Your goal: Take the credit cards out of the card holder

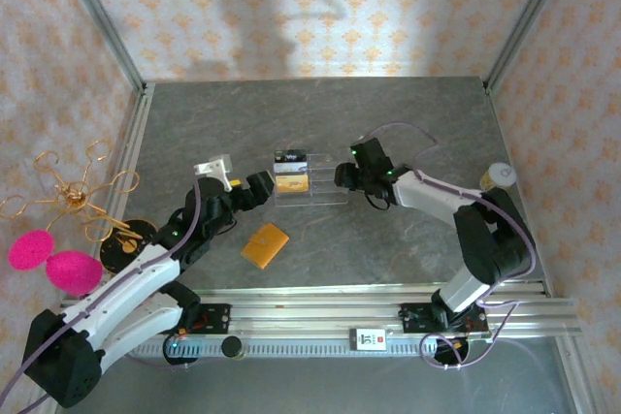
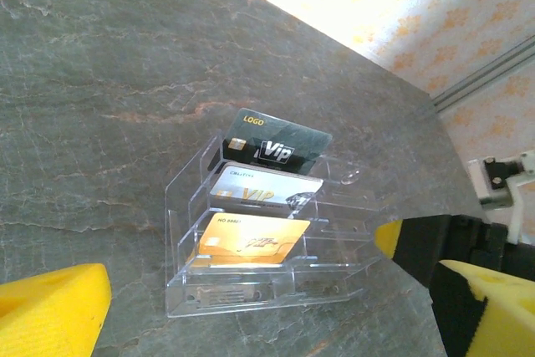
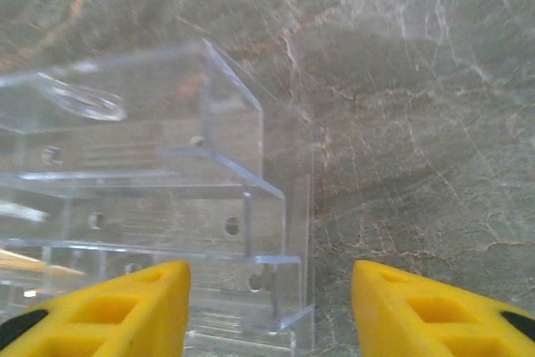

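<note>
The card holder (image 1: 265, 244), a flat orange-tan wallet, lies shut on the table in front of the stand; no red card is in view. A clear acrylic stand (image 1: 325, 188) holds three cards in its left tiers: a black one (image 2: 276, 144), a silver one (image 2: 263, 191) and a gold one (image 2: 251, 240). My left gripper (image 1: 256, 187) hovers open just left of the stand (image 2: 343, 248), nothing between its yellow fingers (image 2: 52, 307). My right gripper (image 3: 267, 307) is open at the stand's right end (image 3: 209, 173), its corner lying between the fingers (image 3: 138, 311).
A gold wire rack (image 1: 73, 196) with pink balls (image 1: 53, 264) stands at the left edge. A small pale jar (image 1: 500, 176) sits at the far right. Patterned walls enclose the table on three sides; an aluminium rail (image 1: 388, 312) runs along the front.
</note>
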